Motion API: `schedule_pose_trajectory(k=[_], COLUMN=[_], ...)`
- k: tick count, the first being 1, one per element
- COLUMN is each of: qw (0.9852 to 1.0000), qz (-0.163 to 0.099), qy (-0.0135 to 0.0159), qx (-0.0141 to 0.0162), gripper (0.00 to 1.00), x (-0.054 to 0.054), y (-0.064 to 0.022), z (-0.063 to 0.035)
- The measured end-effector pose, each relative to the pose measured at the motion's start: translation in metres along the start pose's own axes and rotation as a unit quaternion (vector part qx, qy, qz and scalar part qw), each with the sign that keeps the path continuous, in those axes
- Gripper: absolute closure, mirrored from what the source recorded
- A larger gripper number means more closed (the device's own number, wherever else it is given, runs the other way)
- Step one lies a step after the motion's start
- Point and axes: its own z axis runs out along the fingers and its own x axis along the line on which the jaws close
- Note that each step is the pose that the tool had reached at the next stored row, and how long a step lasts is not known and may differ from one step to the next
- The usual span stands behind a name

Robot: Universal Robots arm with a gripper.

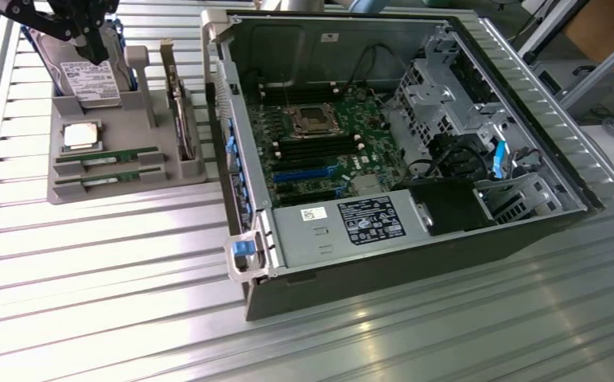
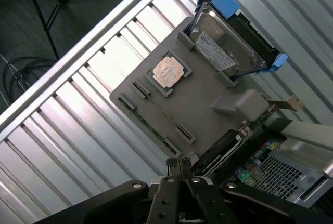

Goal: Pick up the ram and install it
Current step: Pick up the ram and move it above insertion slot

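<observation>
Our black gripper (image 2: 178,162) is pinched shut, holding nothing. Below it and apart from the fingertips, the ram (image 1: 110,157), two long thin green circuit-board sticks, sits in slots of the grey plastic holder (image 1: 148,139), just beside the square silver processor (image 1: 81,135).

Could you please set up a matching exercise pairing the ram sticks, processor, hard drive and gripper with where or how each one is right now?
Things:
1. ram sticks
2. processor
3. hard drive
4. gripper

Place or state:
A. shut
B. standing upright at one end of the tray
C. flat in the tray's square recess
D. lying in the tray's two long slots

Pairs: 1-D, 2-C, 3-B, 4-A
</observation>
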Motion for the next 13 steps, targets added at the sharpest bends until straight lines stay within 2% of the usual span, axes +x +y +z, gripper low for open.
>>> schedule_pose_trajectory(k=[4, 9, 13], qw=[0.9997, 0.998, 0.9968], qz=[-0.025, -0.062, -0.08], qy=[0.0011, 0.0027, 0.0036], qx=[-0.0006, -0.0015, -0.002], gripper=[0.89, 0.89, 0.89], x=[0.0, 0.0, 0.0], y=[0.0, 0.0, 0.0], z=[0.0, 0.0, 0.0])
